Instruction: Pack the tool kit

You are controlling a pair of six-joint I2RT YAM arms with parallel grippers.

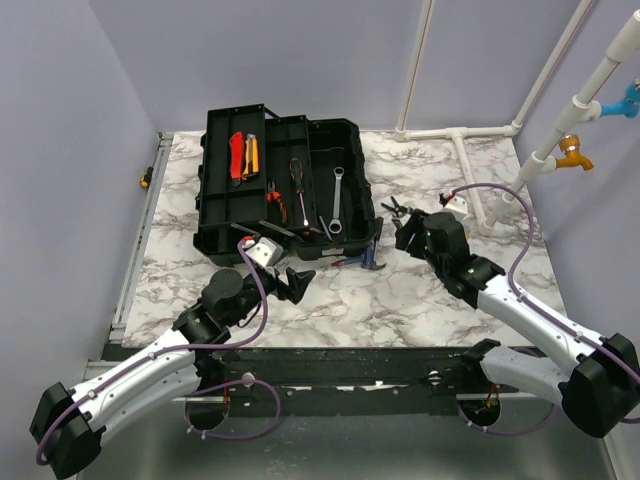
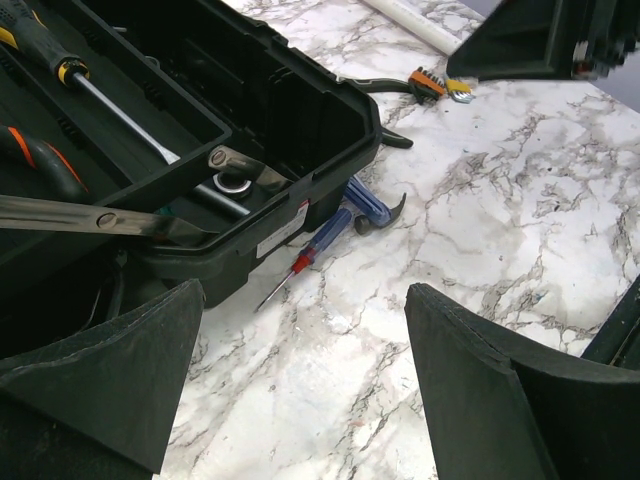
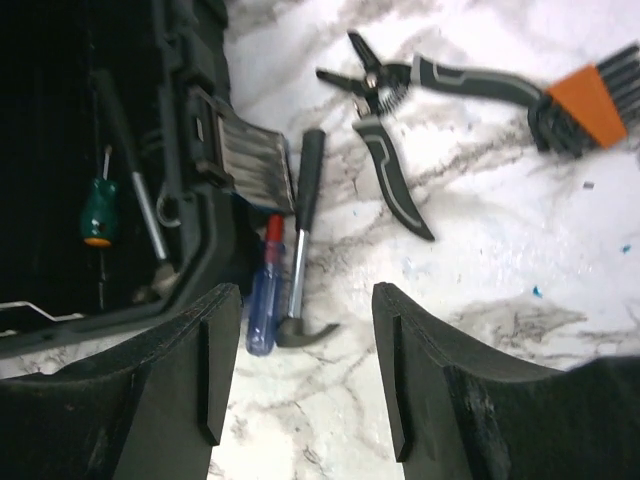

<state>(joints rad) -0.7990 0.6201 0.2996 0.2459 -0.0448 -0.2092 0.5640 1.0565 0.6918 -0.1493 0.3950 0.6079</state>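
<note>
**Toolbox** (image 1: pixel 212 228): black, lid open, standing left of centre on the marble-pattern table (image 1: pixel 440 300).

**In its tray**, we count:
- a red utility knife (image 1: pixel 236 150) and a yellow utility knife (image 1: pixel 250 152), side by side
- red-handled pliers (image 1: pixel 274 200)
- a long screwdriver (image 1: pixel 297 185)

**In the main well:**
- a combination wrench (image 1: pixel 337 200)
- a green-handled screwdriver (image 3: pixel 97 210) (seen only from the right wrist)

**Loose on the table, by the box's near right corner:**
- a blue-handled screwdriver (image 3: pixel 262 300)
- a small hammer (image 3: pixel 300 240) lying just beside that screwdriver
- grey-and-black pliers (image 3: pixel 385 130), further right, handles spread
- an orange bit holder (image 3: pixel 590 100) just beyond those pliers

**Left gripper** (image 2: pixel 300 400): fingers apart, holding nothing, well above the table in front of the box.

**Right gripper** (image 3: pixel 305 370): fingers likewise apart and empty, above the hammer and the blue-handled screwdriver.
</note>
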